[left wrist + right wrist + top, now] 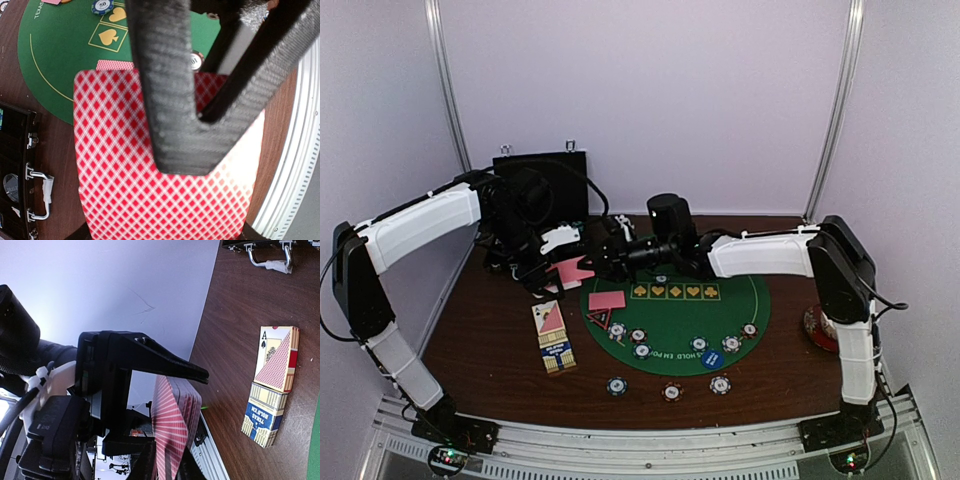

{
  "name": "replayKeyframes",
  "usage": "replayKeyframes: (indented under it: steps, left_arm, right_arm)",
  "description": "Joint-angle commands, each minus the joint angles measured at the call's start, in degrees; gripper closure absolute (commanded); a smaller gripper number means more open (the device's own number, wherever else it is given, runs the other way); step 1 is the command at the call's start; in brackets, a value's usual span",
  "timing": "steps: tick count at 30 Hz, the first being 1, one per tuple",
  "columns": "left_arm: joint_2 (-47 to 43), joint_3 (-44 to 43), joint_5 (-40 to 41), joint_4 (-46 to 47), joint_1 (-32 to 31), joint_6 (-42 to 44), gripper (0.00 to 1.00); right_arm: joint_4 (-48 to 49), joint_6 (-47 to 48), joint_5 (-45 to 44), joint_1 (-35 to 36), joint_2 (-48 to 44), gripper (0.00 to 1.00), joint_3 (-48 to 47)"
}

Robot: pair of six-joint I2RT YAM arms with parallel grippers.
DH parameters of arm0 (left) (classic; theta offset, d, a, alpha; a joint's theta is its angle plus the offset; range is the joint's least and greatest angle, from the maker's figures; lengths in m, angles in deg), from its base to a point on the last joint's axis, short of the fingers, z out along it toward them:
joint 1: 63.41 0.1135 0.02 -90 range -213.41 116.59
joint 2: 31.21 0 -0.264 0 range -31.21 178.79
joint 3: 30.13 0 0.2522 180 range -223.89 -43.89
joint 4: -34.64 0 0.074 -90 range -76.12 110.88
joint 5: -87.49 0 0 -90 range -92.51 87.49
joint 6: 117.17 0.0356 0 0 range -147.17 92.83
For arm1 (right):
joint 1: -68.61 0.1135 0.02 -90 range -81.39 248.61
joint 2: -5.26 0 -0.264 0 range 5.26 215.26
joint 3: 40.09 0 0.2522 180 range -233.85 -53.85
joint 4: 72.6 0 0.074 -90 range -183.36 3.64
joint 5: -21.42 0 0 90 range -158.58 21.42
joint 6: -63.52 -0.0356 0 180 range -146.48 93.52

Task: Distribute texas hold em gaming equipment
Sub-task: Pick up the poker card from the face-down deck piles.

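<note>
Your left gripper (572, 268) clamps the pink-backed cards (150, 190); the right gripper (192, 147) sits narrow on top, grip unclear. Several could slide out together.

The room is bright and the light is even. In the top view the pale wall (650, 90) looks soft, the dark table (490, 340) has only faint shadows, and the picture is a bit grainy. In the left wrist view the cards (125, 165) are very close and fuzzy (the right side fades to white), while the green mat (60, 75) behind looks sharper. In the right wrist view the wall glows very bright and the table shines near the top.
</note>
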Motion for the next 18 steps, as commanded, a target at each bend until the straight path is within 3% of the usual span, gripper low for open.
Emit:
replayKeyframes:
  steps: [1, 5, 13, 18]
  left_arm:
    - [-0.26, -0.93, 0.49, 0.55, 0.04, 0.94, 0.83]
    - [-0.21, -0.85, 1.16, 0.49, 0.04, 1.07, 0.83]
    - [-0.10, -0.60, 1.70, 0.43, 0.04, 1.32, 0.83]
    - [-0.15, -0.58, 1.85, 0.45, 0.04, 1.41, 0.83]
  right_arm:
    - [3.19, -1.56, 0.76, -0.38, -3.56, 0.87, 1.49]
    - [7.53, -4.45, 1.45, -1.45, -4.27, 1.00, 4.06]
    - [10.13, -5.11, 2.49, -6.74, -11.43, 1.00, 14.83]
    - [0.21, 2.79, 3.14, -13.37, -20.35, 1.00, 25.00]
